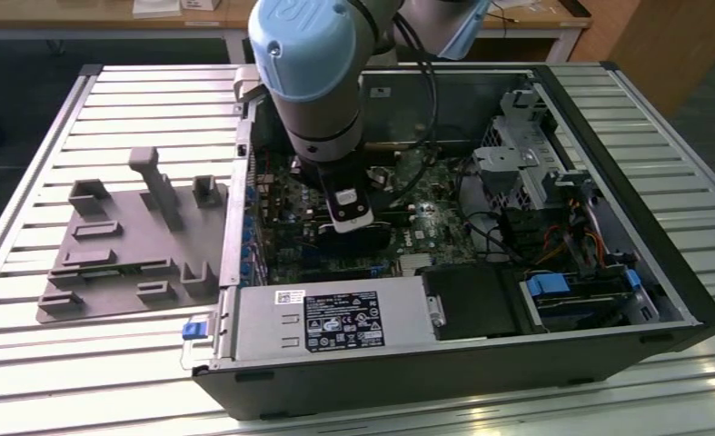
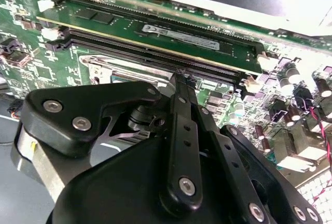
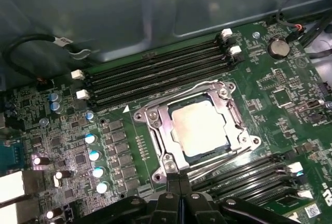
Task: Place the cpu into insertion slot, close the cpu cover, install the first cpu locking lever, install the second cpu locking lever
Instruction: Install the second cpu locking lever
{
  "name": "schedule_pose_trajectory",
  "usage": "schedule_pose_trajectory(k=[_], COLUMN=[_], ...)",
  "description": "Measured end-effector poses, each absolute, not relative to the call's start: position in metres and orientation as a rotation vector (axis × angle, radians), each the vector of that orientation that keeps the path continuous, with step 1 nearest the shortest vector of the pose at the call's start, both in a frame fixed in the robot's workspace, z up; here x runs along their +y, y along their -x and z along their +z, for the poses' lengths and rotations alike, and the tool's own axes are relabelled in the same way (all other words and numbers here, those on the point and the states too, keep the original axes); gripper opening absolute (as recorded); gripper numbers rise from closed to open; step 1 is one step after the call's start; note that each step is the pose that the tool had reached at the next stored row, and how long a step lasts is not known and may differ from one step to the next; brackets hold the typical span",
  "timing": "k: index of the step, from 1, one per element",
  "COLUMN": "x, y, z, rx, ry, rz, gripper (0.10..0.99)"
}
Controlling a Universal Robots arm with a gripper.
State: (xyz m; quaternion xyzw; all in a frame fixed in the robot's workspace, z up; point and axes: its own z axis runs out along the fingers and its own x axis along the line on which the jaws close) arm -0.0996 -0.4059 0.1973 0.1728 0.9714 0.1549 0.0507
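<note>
On inspection, the cpu (image 3: 199, 126) was found seated in the insertion slot (image 3: 179, 157), its dull metal top level within the socket frame. The cpu cover (image 3: 228, 112) lay down over it, the frame's cut-out exposing the chip's top. The first two steps therefore appeared done.

The end effector (image 3: 179, 178) stood low over the motherboard (image 3: 119, 136), at the socket's edge, its fingers drawn together with no visible gap between the tips. A thin metal locking lever (image 3: 218, 163) ran along that same side of the socket just beside the tips; whether the tips were pressing it or merely near it could not be determined. Whether either lever was fully latched could not be confirmed, so the lever work was judged in progress.

In the exterior view the arm (image 1: 314, 82) reached down into the open computer case (image 1: 648, 300), which sat on the slatted surface (image 1: 42, 163).
</note>
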Motion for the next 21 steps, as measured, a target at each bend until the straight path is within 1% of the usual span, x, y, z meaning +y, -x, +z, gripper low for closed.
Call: schedule_pose_trajectory(k=[8,21], x=[-0.406,-0.406], y=[0.105,0.106], z=[0.194,0.187], rx=[2.954,2.952], ry=[-0.529,-0.531], rz=[0.513,0.539], gripper=[0.106,0.106])
